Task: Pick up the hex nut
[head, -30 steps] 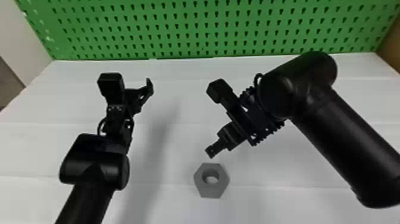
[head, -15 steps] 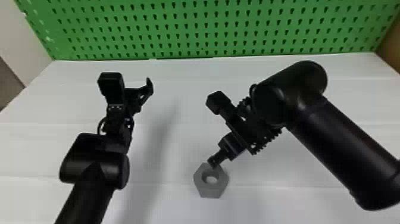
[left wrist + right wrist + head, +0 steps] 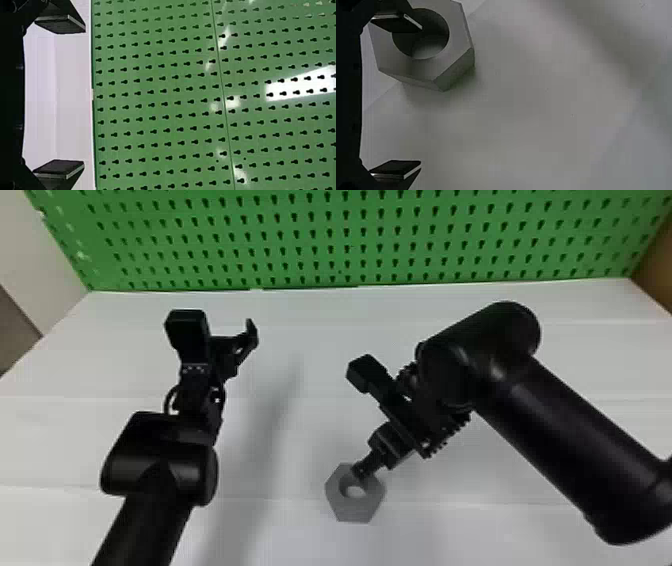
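The grey hex nut (image 3: 354,510) lies flat on the white table, hole upward, right of centre and near the front. My right gripper (image 3: 361,473) is over the nut's far right part. In the right wrist view the right gripper (image 3: 408,97) stands open, one finger (image 3: 397,23) over the hole of the hex nut (image 3: 427,71), the other out beside it above bare table. My left gripper (image 3: 237,345) waits farther back on the left. The left wrist view has the left gripper (image 3: 72,97) open, with nothing between its fingers.
A green pegboard (image 3: 350,240) rises behind the white table (image 3: 300,325). The left forearm (image 3: 150,520) comes in from the bottom edge, left of the nut; the thick right forearm (image 3: 565,450) spans the right side.
My right gripper has come down and toward the robot, from behind the nut to over its far part. The left arm and the nut have kept their places.
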### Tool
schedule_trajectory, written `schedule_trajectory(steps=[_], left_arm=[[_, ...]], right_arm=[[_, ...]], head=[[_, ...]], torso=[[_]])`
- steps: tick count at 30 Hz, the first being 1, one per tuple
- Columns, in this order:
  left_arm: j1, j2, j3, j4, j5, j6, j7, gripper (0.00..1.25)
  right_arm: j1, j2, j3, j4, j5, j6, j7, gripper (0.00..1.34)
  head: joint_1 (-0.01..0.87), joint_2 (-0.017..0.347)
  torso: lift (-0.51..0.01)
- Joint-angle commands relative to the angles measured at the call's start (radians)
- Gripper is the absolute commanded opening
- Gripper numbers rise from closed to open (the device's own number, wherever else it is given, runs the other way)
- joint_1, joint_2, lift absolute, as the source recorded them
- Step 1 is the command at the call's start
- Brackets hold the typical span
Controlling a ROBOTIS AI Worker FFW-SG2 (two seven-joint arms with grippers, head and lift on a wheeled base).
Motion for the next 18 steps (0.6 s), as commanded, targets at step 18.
schedule_trajectory(steps=[18], left_arm=[[-0.002, 0.0, 0.0, 0.001, 0.002, 0.0, 0.0, 1.16]], right_arm=[[-0.007, 0.022, 0.02, 0.075, 0.001, 0.003, 0.0, 1.24]], head=[[0.785, 0.149]], torso=[[-0.085]])
